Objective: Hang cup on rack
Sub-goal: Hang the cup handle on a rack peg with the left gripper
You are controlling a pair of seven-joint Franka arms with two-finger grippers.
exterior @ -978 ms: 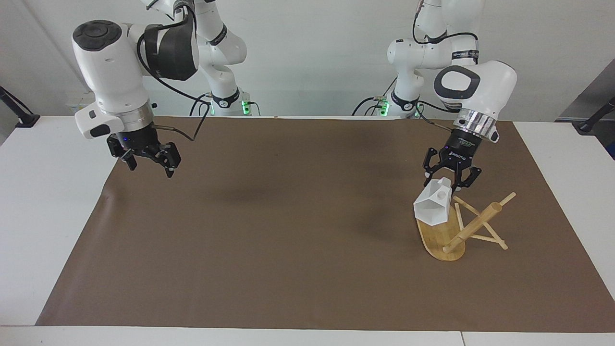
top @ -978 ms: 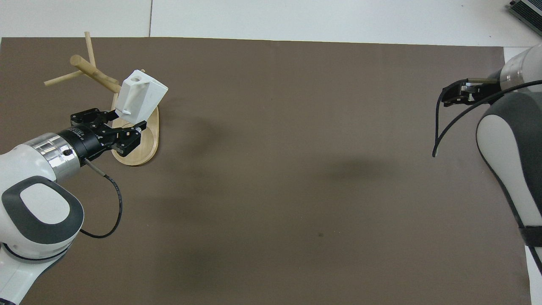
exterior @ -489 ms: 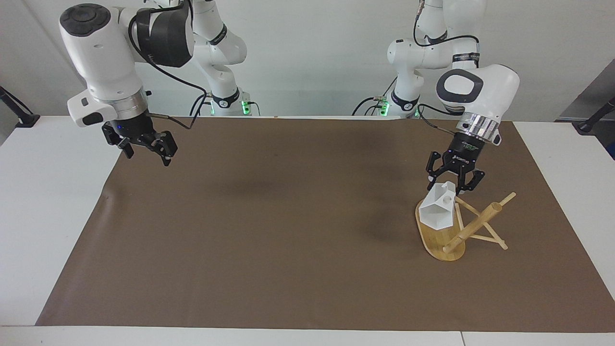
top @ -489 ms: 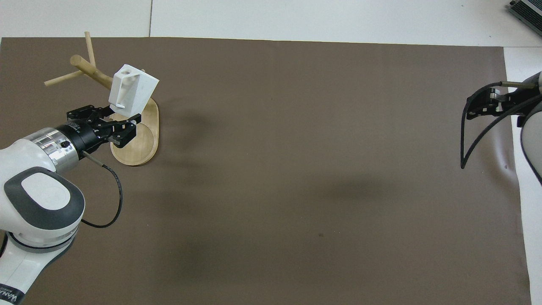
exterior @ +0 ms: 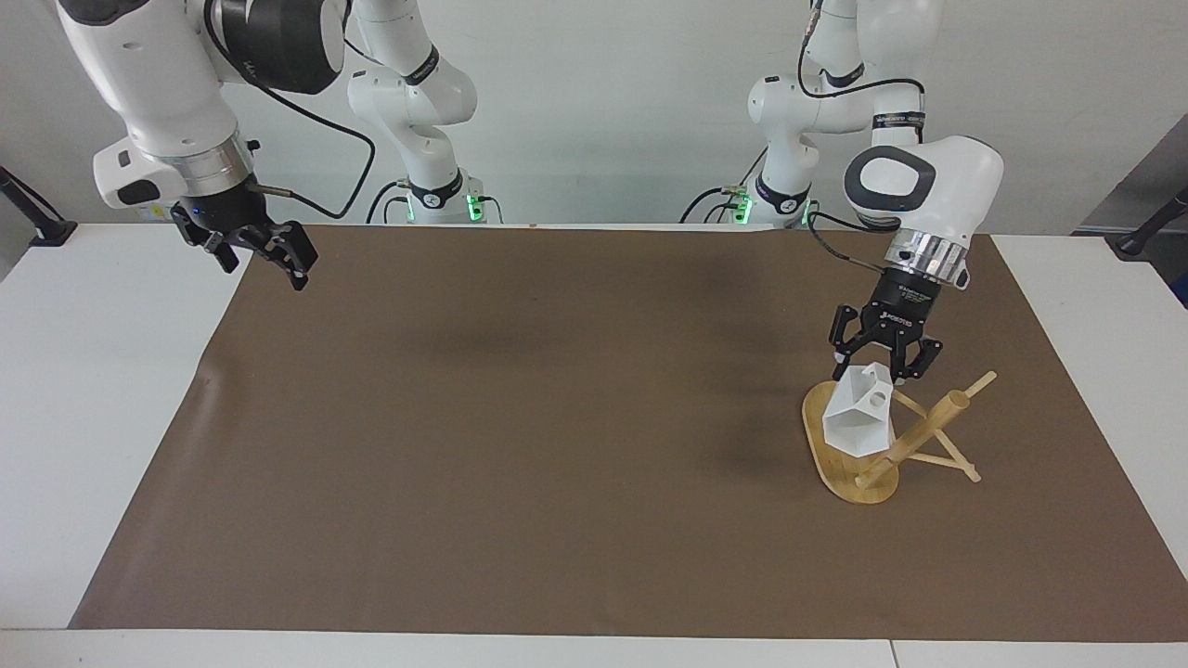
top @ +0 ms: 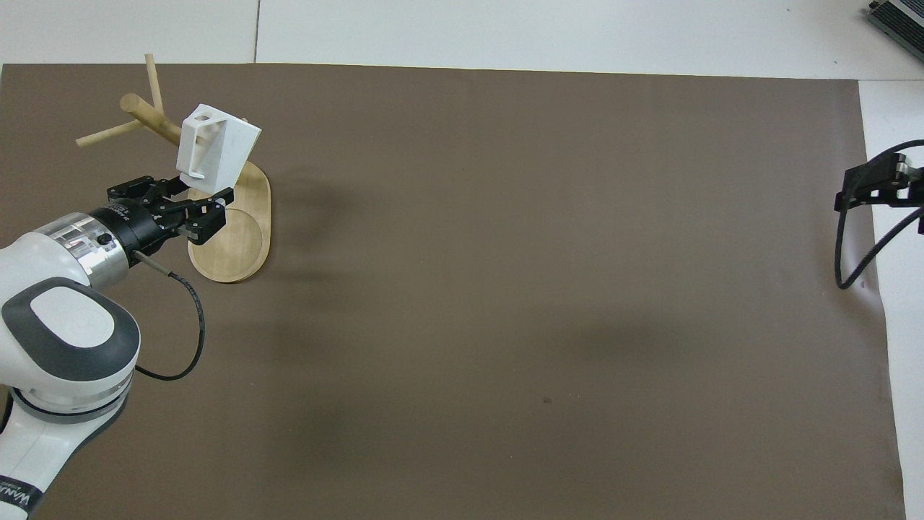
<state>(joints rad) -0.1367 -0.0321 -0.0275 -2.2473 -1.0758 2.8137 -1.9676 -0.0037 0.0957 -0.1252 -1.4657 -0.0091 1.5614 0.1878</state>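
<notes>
The left gripper (exterior: pixel 882 371) is hanging over the rack (exterior: pixel 858 464), toward the left arm's end of the desk (exterior: pixel 56 390). Its fingers are closed partway on the white cup (exterior: pixel 861 415), gripping it at the top by the blocky handle. The cup is hanging just below the fingertips, tilted, with its open hexagonal mouth facing away from the robots in the facing view.

The overhead view is showing the same left gripper (top: pixel 189 206) with the cup (top: pixel 216 148) just ahead of its fingers, above the oval base of the rack (top: pixel 238 245); here the handle's round hole is facing upward, while the cup's mouth is hidden. The facing view is showing the cup sitting close against the slanting post and thin pegs, but whether a peg is passing through the handle cannot be told from either view.

The right gripper (exterior: pixel 264 255) is waiting in the air over the edge of the brown mat (exterior: pixel 520 445) at the right arm's end, its fingers spread wide apart and holding nothing. The overhead view is catching only part of the right gripper (top: pixel 877 184) at the frame's edge.
</notes>
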